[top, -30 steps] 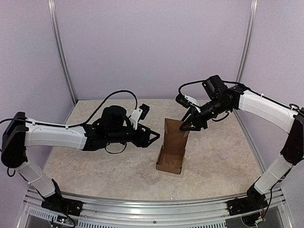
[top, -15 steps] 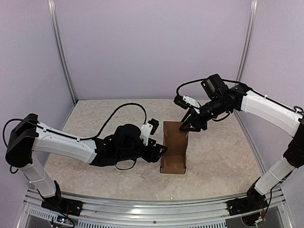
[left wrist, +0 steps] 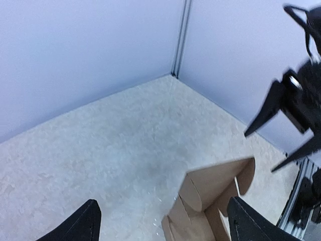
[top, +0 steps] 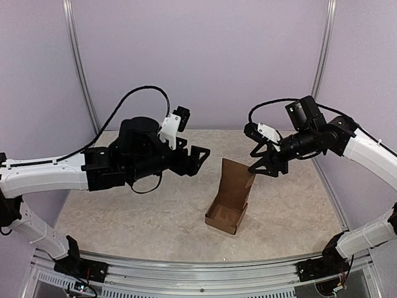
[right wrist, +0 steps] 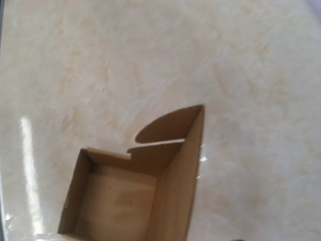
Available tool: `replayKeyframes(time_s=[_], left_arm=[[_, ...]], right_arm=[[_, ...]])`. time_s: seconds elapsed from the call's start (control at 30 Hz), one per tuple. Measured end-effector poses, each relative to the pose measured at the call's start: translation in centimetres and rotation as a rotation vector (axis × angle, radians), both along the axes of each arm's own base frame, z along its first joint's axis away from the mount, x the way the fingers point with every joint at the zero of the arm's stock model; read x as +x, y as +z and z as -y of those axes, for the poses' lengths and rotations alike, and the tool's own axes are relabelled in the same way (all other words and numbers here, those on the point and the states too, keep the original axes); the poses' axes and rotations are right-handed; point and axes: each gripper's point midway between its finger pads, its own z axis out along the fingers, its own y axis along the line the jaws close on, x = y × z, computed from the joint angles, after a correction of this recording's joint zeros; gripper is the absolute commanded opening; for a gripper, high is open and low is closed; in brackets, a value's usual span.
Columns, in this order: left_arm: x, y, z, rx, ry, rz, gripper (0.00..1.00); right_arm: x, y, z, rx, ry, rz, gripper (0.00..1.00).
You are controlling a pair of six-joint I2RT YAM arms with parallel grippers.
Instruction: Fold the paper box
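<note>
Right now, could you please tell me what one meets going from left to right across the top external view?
Left arm's black two-finger gripper, open → plain brown cardboard paper box, top flap up → right arm's black two-finger gripper, open.

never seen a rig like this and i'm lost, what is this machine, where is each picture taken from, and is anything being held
The machine is a left arm and a right arm, bolted at the near edge of a table. Each arm ends in a two-finger gripper. The wide picture comes from a fixed camera above and behind the arms. The other two come from small cameras on the wrists.

One thing stands on the table: a brown paper box, partly folded, open on top, with a tall flap standing up. The left gripper hangs in the air to the left of the box, open and empty. The right gripper is open too, close to the top of the flap, and seems to hold nothing.
</note>
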Motion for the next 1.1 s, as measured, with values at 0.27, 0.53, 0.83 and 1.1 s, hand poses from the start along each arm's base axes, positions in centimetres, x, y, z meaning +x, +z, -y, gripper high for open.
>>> replayKeyframes(time_s=[0.27, 0.53, 0.83, 1.1], left_arm=[[5.5, 5.5, 0.3, -0.051, 0.07, 0.04, 0.85], [0.1, -11.3, -0.3, 0.185, 0.059, -0.197, 0.81], [-6.9, -15.8, -1.3, 0.062, 0.082, -0.309, 0.76], [-7.6, -20.9, 0.8, 0.022, 0.148, -0.432, 0.67]], right_arm=[[1.8, 1.0, 2.2, 0.032, -0.105, 0.011, 0.65], [3.6, -2.4, -0.4, -0.063, -0.075, -0.134, 0.47], [2.0, -3.8, -0.9, -0.152, -0.056, -0.149, 0.1], [1.1, -4.6, -2.7, -0.25, -0.014, -0.056, 0.05]])
